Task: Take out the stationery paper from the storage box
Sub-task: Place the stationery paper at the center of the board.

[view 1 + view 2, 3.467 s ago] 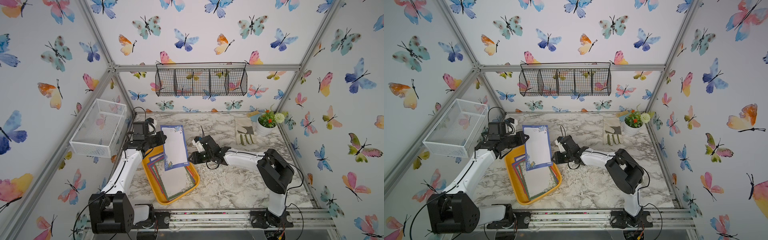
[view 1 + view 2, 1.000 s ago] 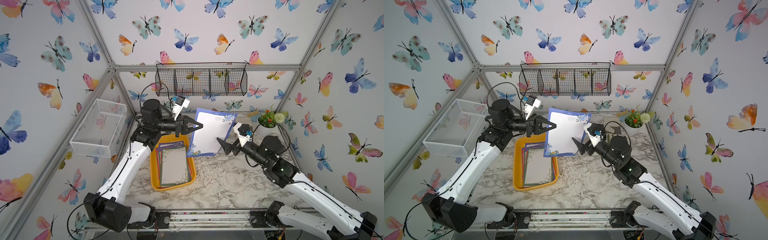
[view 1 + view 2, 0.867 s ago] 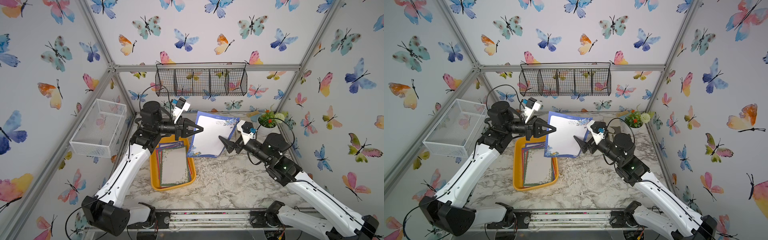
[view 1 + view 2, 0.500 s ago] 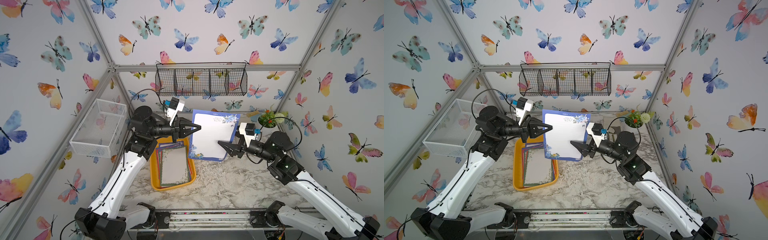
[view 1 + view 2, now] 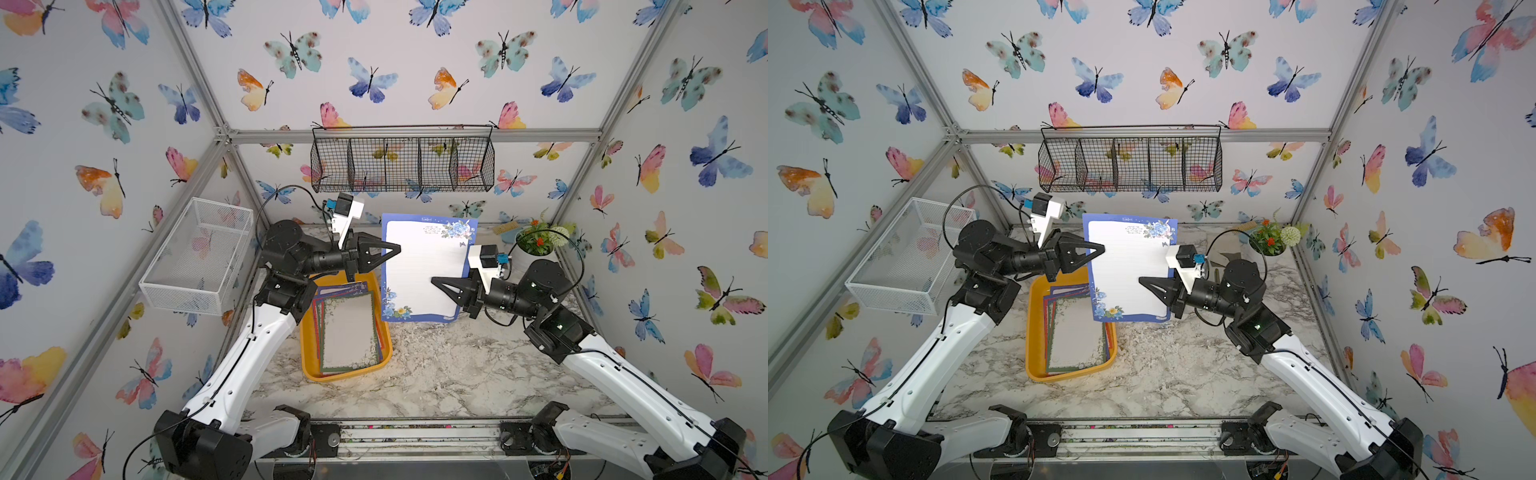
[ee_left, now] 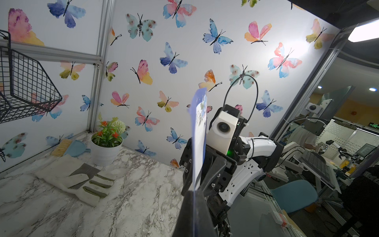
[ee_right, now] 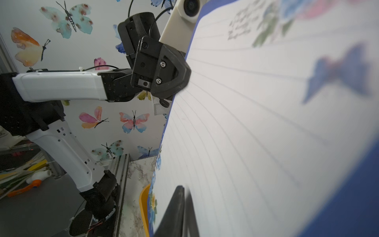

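Currently a sheet of stationery paper [image 5: 419, 257] is held upright at one o'clock from the storage box [image 5: 307, 365], long axis twelve to six, clamped at ten o'clock by the left hand [image 5: 398, 249]. Its four-o'clock edge is straddled by the right hand [image 5: 434, 282]; whether that is shut cannot be told.

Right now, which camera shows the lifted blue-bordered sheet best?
A top view: the blue-bordered sheet faces the camera, nearly whole outline and floral corners visible, in both top views. The left wrist view catches the sheet nearly edge-on; the right wrist view is too close, blurred and cropped.
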Available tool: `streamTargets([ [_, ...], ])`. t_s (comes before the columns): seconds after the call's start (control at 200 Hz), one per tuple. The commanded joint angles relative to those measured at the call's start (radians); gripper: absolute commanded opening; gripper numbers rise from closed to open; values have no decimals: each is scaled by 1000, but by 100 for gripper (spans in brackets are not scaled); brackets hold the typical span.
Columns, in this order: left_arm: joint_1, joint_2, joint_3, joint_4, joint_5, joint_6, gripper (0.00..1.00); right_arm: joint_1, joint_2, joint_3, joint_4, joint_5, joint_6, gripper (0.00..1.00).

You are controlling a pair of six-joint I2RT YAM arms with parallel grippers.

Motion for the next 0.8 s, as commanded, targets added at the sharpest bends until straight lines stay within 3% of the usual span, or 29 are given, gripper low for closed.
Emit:
streamTargets([
  [0.0,11,-16,-6,36,-16,-2,0,-3,5,28,32,-14,29,12],
  [0.125,24,-33,-29,34,-33,17,0,-3,7,22,51,0,45,1],
  [0.335,42,-63,-56,9,-68,74,0,-3,-14,19,52,25,77,1],
  [0.465,47,-81,-47,-83,-123,152,40,-3,-1,37,0,27,82,1],
  [0.541,52,-104,-58,-146,-192,210,55,-4,17,60,-65,37,69,1],
  [0.646,54,-156,-121,-251,-442,318,61,-4,36,65,-150,40,41,1],
  [0.681,61,-179,-165,-263,-583,329,64,-4,41,58,-171,41,33,1],
  [0.751,85,-204,-209,-304,-872,308,80,-7,54,51,-236,63,26,1],
  [0.796,99,-210,-195,-385,-994,335,82,-13,58,34,-259,61,25,1],
])
